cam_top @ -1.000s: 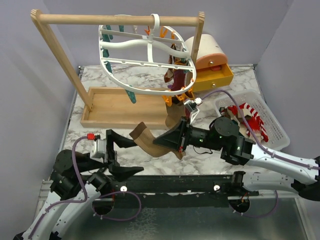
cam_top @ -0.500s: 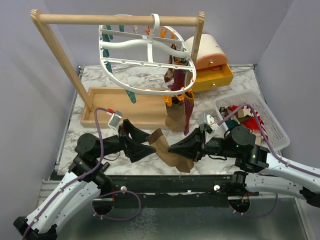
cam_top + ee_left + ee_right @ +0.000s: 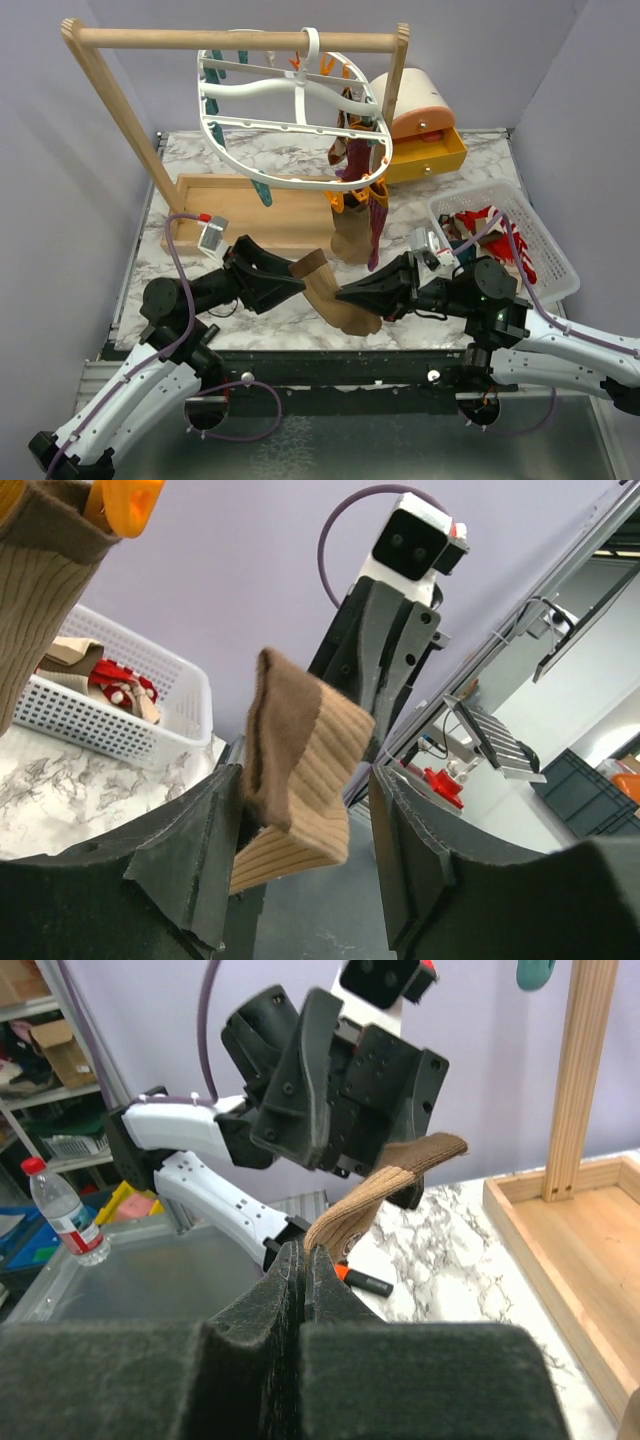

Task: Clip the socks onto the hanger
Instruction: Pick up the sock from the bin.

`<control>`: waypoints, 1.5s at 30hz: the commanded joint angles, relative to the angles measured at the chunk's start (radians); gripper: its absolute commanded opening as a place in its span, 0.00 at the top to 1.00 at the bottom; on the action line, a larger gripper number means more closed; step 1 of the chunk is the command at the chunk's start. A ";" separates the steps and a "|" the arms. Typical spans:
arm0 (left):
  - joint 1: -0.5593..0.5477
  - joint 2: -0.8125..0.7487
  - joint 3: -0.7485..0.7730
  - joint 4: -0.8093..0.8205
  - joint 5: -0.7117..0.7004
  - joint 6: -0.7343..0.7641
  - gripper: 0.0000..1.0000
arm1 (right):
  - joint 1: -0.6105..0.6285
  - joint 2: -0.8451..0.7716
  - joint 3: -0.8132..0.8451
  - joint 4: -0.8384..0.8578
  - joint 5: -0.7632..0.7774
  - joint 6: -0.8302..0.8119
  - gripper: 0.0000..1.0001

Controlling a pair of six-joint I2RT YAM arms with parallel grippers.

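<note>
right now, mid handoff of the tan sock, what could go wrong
The left gripper has its jaws apart around the cuff of the tan sock; if the shut right gripper releases early, the sock may drop. The cuff looks doubled over between those jaws, so the grip might catch only a fold.

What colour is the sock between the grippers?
The sock is ribbed tan with a darker brown cuff; clearest in the left wrist view.
</note>
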 commanded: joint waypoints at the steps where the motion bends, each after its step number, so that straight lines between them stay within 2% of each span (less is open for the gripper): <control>1: 0.002 0.011 -0.027 0.037 -0.022 -0.024 0.43 | 0.006 -0.006 -0.014 0.097 0.005 0.018 0.99; 2: 0.001 0.012 -0.029 0.037 -0.022 -0.027 0.42 | 0.006 -0.007 -0.016 0.105 0.006 0.019 0.99; 5: 0.001 0.024 -0.036 0.038 -0.023 -0.036 0.25 | 0.006 -0.013 -0.029 0.132 0.013 0.024 0.99; 7: 0.001 0.033 -0.038 0.039 -0.024 -0.041 0.24 | 0.006 -0.009 -0.029 0.136 0.008 0.025 0.99; 10: 0.001 0.041 -0.025 0.060 -0.035 -0.048 0.35 | 0.006 -0.003 -0.035 0.138 0.003 0.030 0.99; 13: 0.001 0.065 -0.004 0.084 -0.028 -0.063 0.53 | 0.006 -0.003 -0.044 0.146 0.009 0.032 1.00; 15: 0.001 0.086 0.011 0.092 -0.013 -0.065 0.61 | 0.006 0.000 -0.052 0.157 0.007 0.037 0.99; 25: 0.001 0.097 0.030 0.116 -0.045 -0.079 0.54 | 0.005 0.003 -0.066 0.175 0.000 0.057 0.99; 28: 0.001 0.099 0.033 0.129 -0.038 -0.084 0.63 | 0.005 0.003 -0.067 0.175 0.001 0.057 0.99; 32: 0.001 0.098 0.030 0.143 -0.019 -0.083 0.85 | 0.006 0.002 -0.072 0.181 0.001 0.062 0.99; 38: 0.001 0.090 0.018 0.144 -0.010 -0.077 0.99 | 0.005 0.004 -0.075 0.186 0.002 0.074 1.00; 40: 0.001 0.082 0.013 0.144 -0.012 -0.062 1.00 | 0.005 0.006 -0.067 0.168 0.008 0.081 0.99; 41: 0.001 0.071 0.011 0.144 -0.018 -0.044 1.00 | 0.006 0.009 -0.056 0.143 0.019 0.093 0.87; 43: 0.001 0.036 0.010 0.139 -0.031 0.034 1.00 | 0.006 0.016 -0.006 0.027 0.060 0.104 0.53; 45: 0.001 -0.004 0.024 0.071 -0.053 0.186 1.00 | 0.006 0.017 0.055 -0.104 0.123 0.110 0.36</control>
